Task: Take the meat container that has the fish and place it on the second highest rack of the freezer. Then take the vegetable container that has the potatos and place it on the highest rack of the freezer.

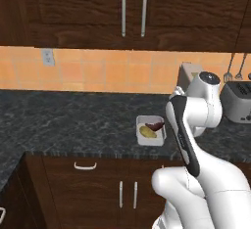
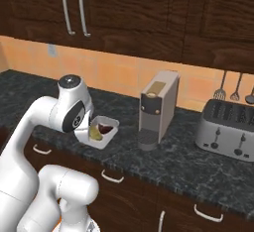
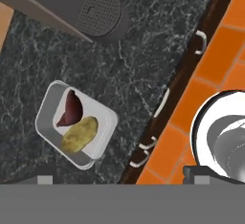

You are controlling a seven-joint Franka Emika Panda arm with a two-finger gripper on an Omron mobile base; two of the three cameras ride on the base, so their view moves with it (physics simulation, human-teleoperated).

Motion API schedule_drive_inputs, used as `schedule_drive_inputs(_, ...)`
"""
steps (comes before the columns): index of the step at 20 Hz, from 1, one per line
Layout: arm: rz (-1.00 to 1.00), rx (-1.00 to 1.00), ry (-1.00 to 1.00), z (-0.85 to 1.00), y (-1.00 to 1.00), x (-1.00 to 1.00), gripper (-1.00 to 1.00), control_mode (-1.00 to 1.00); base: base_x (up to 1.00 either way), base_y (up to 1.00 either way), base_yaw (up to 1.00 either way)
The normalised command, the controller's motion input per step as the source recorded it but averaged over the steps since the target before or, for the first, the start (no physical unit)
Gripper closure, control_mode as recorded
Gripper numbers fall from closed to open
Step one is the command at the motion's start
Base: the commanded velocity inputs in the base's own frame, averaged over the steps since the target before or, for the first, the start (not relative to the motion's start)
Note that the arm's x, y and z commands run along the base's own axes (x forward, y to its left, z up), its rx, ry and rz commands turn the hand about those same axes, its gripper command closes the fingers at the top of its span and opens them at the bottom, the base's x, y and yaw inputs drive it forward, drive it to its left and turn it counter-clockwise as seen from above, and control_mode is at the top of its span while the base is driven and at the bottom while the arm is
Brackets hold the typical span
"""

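Your gripper [image 3: 119, 180] hangs with jaws spread wide, empty, above the vegetable container [image 3: 75, 124] near the coffee machine [image 2: 158, 108] — descend off-centre and a finger may clip its rim, spilling the potato [image 3: 79, 133].

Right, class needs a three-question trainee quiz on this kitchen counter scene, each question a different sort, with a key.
1. True or false: the white container holds a potato and a dark red piece.
2. Which appliance stands nearest the container: A the coffee machine, B the toaster?
3. Fill in: the container rests on the dark stone ____.

Key: 1 true; 2 A; 3 counter.
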Motion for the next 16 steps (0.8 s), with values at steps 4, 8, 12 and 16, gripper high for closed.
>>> schedule_drive_inputs(4,0.0,0.0,0.0,0.0,0.0,0.0,-1.0,1.0,0.0,0.59,-0.41)
schedule_drive_inputs(8,-0.23,0.0,0.04,-0.24,0.08,-0.13,-1.0,-1.0,0.0,0.0,0.0)
schedule_drive_inputs(12,0.11,-0.01,0.25,-0.58,0.0,-0.03,-1.0,-1.0,0.0,0.0,0.0)
schedule_drive_inputs(16,0.23,0.0,0.16,-0.4,0.0,0.01,-1.0,-1.0,0.0,0.0,0.0)
